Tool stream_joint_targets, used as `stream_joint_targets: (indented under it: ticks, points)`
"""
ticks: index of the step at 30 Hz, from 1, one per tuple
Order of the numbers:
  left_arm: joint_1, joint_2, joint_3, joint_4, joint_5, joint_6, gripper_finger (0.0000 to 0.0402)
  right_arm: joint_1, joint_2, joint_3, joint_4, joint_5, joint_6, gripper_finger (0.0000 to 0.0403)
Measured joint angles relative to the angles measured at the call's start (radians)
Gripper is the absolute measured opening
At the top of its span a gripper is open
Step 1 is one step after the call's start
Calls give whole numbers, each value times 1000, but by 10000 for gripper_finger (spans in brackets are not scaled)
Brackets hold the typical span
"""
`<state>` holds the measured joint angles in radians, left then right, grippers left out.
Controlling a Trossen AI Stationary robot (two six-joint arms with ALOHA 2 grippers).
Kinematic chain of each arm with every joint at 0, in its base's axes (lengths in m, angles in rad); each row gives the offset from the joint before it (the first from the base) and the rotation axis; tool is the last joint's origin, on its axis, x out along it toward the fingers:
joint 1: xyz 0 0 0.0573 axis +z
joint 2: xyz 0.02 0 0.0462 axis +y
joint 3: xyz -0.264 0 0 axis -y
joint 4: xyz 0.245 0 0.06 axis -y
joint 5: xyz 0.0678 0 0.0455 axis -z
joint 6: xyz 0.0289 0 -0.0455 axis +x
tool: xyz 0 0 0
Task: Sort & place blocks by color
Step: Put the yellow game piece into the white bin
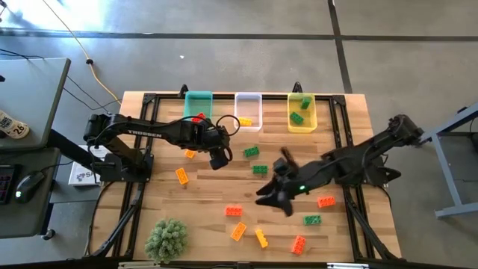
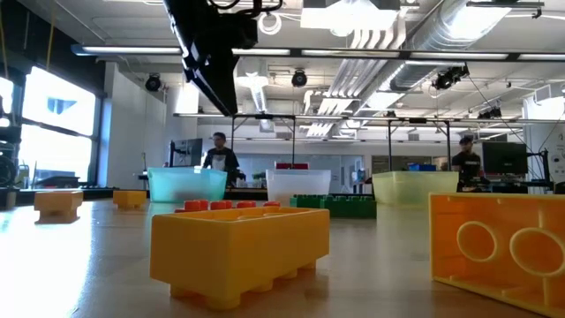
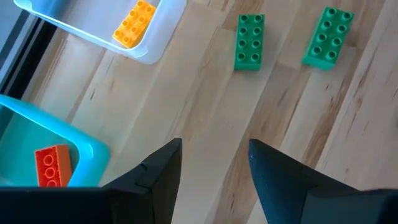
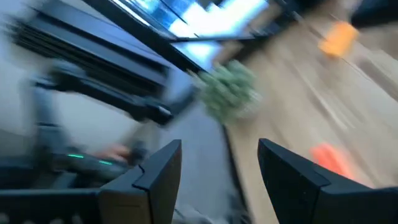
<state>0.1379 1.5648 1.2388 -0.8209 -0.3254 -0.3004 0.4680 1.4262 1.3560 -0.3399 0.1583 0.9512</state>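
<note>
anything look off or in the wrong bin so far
Nothing stands out. The teal bin holds a red block, the clear bin a yellow one, the yellow bin green ones. Other blocks lie loose, unsorted.

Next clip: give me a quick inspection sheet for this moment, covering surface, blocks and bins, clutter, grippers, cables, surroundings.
Surface: wooden table, bare between the blocks.
Job's things: blocks scattered loose; teal bin holds a red one, clear bin a yellow one, yellow bin green ones.
Clutter: plant ball at the near edge.
Grippers: left gripper open, empty, near the teal bin; right gripper open, empty, mid-table.
Cables: yellow cord on the floor.
Surroundings: desk with mouse; people behind.
</note>
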Motion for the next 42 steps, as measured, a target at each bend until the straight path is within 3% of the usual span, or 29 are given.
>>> stream_joint_targets:
  ticks: [6,11,22,42]
  points:
    - [-1,0,0,-6,2,32,174,5,188,205,-400,40,143,200]
    - [-1,0,0,-24,1,34,174,20,352,314,-567,14,243,200]
    - [-1,0,0,-130,1,42,174,69,591,412,-587,-54,361,200]
    - [-1,0,0,-152,1,42,174,156,752,415,-580,-89,551,200]
